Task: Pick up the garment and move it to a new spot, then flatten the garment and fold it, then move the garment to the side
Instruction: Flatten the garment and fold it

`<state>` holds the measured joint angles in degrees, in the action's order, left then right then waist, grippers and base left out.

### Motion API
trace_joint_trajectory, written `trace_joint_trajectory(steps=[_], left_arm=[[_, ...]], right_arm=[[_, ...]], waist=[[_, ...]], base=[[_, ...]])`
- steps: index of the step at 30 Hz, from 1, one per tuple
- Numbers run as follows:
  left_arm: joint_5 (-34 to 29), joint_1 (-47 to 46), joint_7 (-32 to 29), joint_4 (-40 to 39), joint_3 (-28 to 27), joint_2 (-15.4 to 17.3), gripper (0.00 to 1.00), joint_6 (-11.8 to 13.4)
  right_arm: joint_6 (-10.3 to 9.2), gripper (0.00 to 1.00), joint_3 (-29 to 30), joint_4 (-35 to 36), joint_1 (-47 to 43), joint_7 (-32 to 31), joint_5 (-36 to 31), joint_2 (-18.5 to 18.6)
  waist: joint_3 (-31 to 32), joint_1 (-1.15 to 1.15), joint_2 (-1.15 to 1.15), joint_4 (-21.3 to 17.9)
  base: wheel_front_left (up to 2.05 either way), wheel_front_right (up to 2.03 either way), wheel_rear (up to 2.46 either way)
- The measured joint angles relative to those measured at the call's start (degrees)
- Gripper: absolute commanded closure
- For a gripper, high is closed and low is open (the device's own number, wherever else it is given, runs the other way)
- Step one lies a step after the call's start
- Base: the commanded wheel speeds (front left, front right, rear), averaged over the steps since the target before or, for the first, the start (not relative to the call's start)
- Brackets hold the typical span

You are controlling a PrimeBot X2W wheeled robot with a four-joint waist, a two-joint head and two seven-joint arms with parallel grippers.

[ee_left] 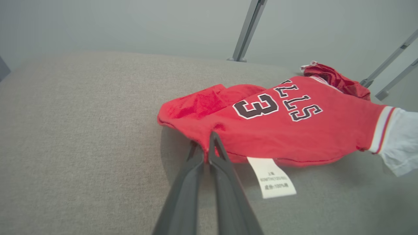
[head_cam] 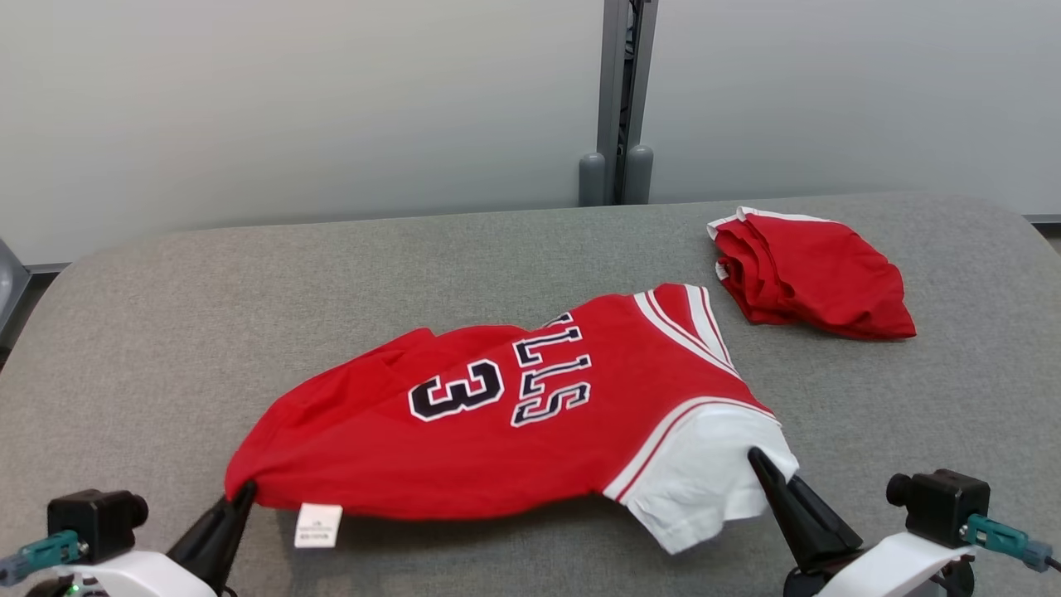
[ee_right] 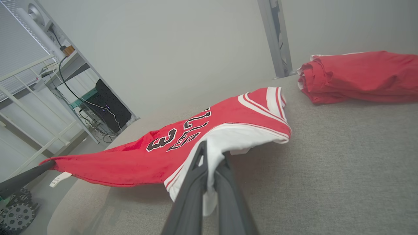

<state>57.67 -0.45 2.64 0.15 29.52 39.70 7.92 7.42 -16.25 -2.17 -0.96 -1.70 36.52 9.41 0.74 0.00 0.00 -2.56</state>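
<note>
The garment (head_cam: 497,423) is a red jersey with white sleeves, a black "3" and black lettering, spread across the near middle of the grey table (head_cam: 249,315). Its near edge is lifted off the surface. My left gripper (head_cam: 244,491) is shut on the red hem corner at the lower left; the left wrist view shows that pinch (ee_left: 208,143) beside a white care label (ee_left: 273,178). My right gripper (head_cam: 756,458) is shut on the white sleeve at the lower right, and the right wrist view shows it (ee_right: 212,156) clamping the white cloth (ee_right: 235,137).
A second red garment (head_cam: 816,274), folded, lies at the back right of the table. A grey post (head_cam: 617,99) stands behind the table against the pale wall. In the right wrist view, shelving with cables (ee_right: 75,85) stands off to the left.
</note>
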Motion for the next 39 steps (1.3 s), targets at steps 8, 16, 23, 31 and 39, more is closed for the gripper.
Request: trace_joint_trajectory(steps=[8,16,23,31,39], left_arm=[[1.9,3.7,-8.3,-10.9,1.2,4.9,1.00,4.3],[3.4,-0.4,-17.7,-11.6,2.1,8.7,1.00,4.1],[4.8,-13.9,-29.1,-4.8,1.7,13.6,1.00,-3.7],[12.5,-35.0,-44.5,8.1,-0.3,12.4,1.00,-12.4],[11.6,-55.7,-50.7,17.6,-1.5,10.2,1.00,-14.3]], right_arm=[[0.00,1.00,2.7,8.6,-4.2,-8.6,-2.9,-1.3],[0.00,1.00,1.0,9.8,1.7,-21.5,-3.1,-0.7],[0.00,1.00,-0.5,6.6,18.9,-27.3,-0.5,-1.4],[0.01,1.00,-1.1,-4.7,41.4,-30.7,0.0,-2.2],[0.01,1.00,1.0,-17.2,60.2,-35.0,-1.3,-4.3]], waist=[[0.1,0.00,0.00,-0.4],[-2.2,0.00,0.00,-1.6],[-9.0,0.00,0.00,-2.5],[-18.9,0.00,0.00,-3.2],[-27.5,0.00,0.00,-3.6]], base=[[0.00,0.00,0.00],[0.00,0.00,0.00],[0.00,0.00,0.00],[0.00,0.00,0.00],[0.00,0.00,0.00]])
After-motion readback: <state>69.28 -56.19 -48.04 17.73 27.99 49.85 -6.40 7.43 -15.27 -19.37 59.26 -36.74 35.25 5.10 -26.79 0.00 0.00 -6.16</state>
